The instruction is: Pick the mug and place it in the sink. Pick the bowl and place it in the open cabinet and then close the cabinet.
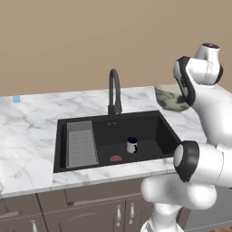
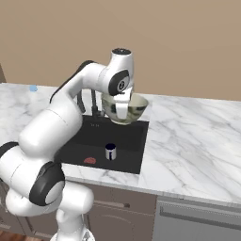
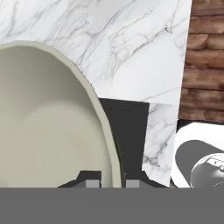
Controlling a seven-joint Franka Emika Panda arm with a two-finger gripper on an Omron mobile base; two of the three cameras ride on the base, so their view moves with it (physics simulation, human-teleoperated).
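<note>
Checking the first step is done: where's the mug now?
The mug stands upright on the sink floor, right of the red drain mark.

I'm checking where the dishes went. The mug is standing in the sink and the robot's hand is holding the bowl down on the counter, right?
Not quite. The mug does stand in the sink, but the gripper holds the bowl by its rim, lifted above the counter, as the right base view shows.
</note>
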